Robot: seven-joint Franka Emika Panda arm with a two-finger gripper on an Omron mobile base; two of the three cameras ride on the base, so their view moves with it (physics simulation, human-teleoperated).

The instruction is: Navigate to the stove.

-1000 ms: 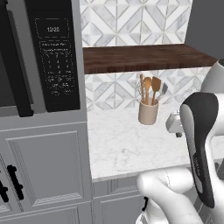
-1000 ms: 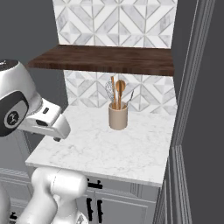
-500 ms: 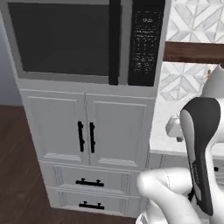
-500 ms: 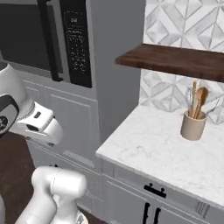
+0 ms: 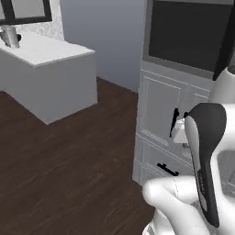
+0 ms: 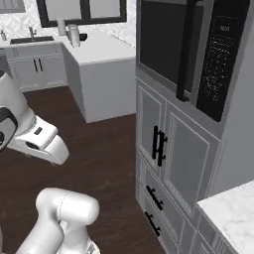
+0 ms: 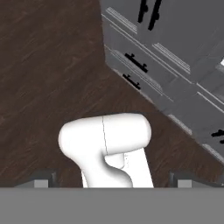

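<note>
The gripper [image 7: 113, 183] points down at the dark wood floor [image 7: 39, 65]. Its two finger tips [image 7: 41, 180] sit far apart at the bottom edge of the hand view, so it is wide open and holds nothing.

Beyond the gripper, toward the upper right of the hand view, a grey cabinet [image 7: 175, 39] meets the floor. The two black drawer pulls [image 7: 135, 63] are the nearest parts of it. Above them are the lower ends of a pair of black door handles [image 7: 148, 13].

In the right base view the same cabinet [image 6: 173, 149] rises to the right of the arm. A black microwave [image 6: 163, 44] is built in above the doors, with its keypad [image 6: 218, 59] on the right. A corner of a marbled white desk [image 6: 233, 208] lies just beside the cabinet, lower right.

Well apart from the gripper, across the floor, a grey island desk with a white top [image 6: 99, 52] carries a small metal canister [image 6: 74, 35]. A dark-framed window [image 6: 84, 10] is behind it.

Where the stove stands relative to the gripper cannot be told.
</note>
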